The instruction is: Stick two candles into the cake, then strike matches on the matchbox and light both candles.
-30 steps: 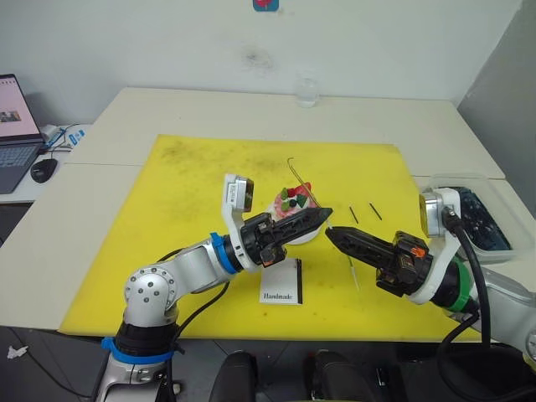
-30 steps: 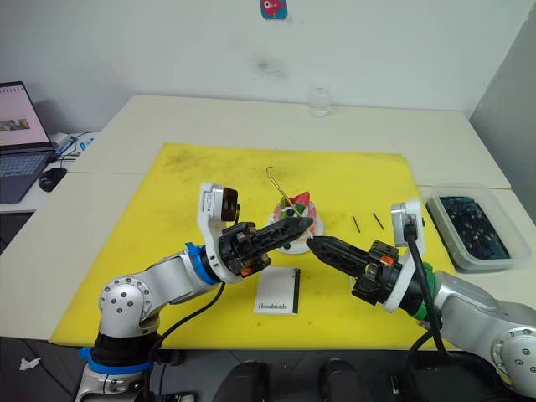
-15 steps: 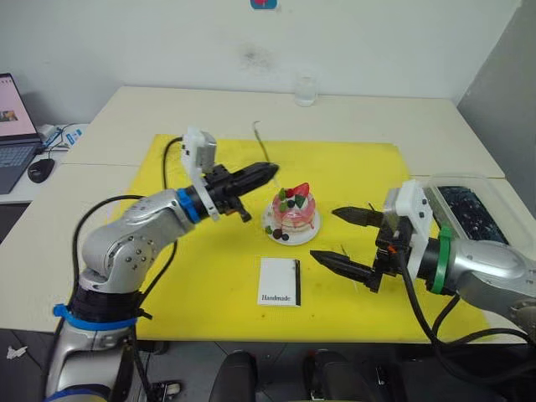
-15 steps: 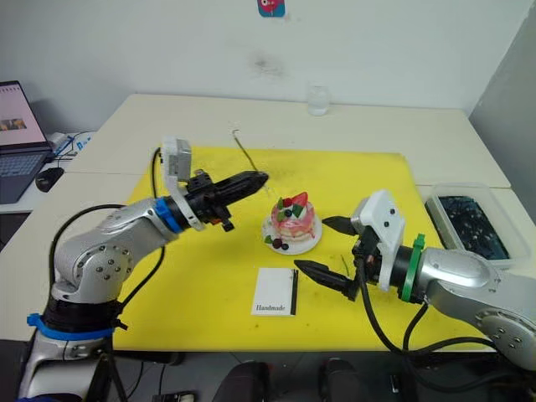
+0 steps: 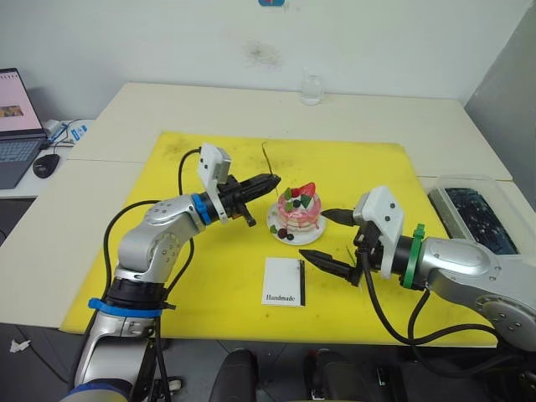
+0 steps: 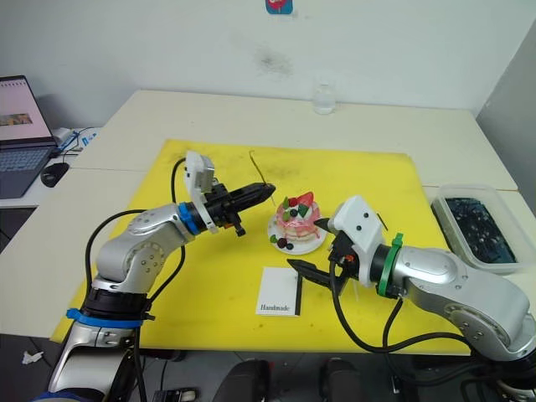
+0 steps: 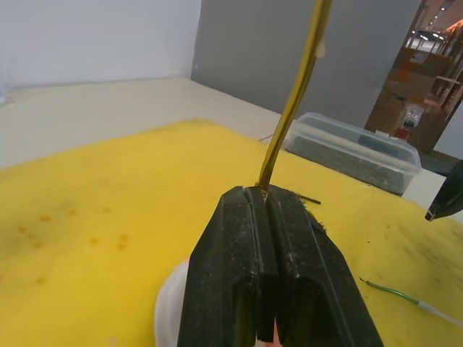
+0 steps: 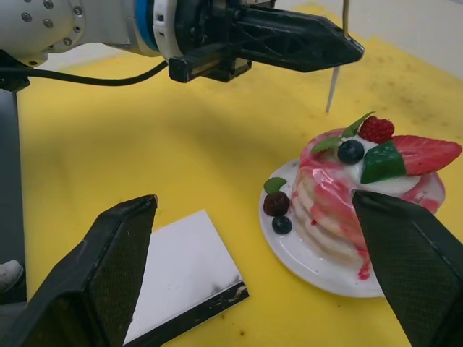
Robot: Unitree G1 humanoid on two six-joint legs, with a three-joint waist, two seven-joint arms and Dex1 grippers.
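My left gripper (image 5: pixel 275 179) is shut on a thin golden candle (image 5: pixel 265 155), which stands up from the fingertips, just left of the cake and above the mat. The pink cake (image 5: pixel 298 213) with strawberry and berries sits on a white plate (image 8: pixel 304 256). The white matchbox (image 5: pixel 285 280) lies in front of it. My right gripper (image 5: pixel 312 234) is open, its fingers (image 8: pixel 108 275) spread wide, right of the matchbox and pointing at the cake. A second candle (image 7: pixel 391 291) lies flat on the mat. A dark match (image 6: pixel 382 221) lies to the right of the cake.
A yellow mat (image 5: pixel 209 276) covers the table's middle. A clear plastic tub (image 5: pixel 473 213) with dark contents stands at the right edge. A glass (image 5: pixel 311 88) stands at the back, and a laptop (image 5: pixel 12 109) and mouse (image 5: pixel 43 165) lie far left.
My right gripper has gone from shut to wide open and turned toward the cake. The left arm swung out left with the candle, to just beside the cake. The camera shifted.
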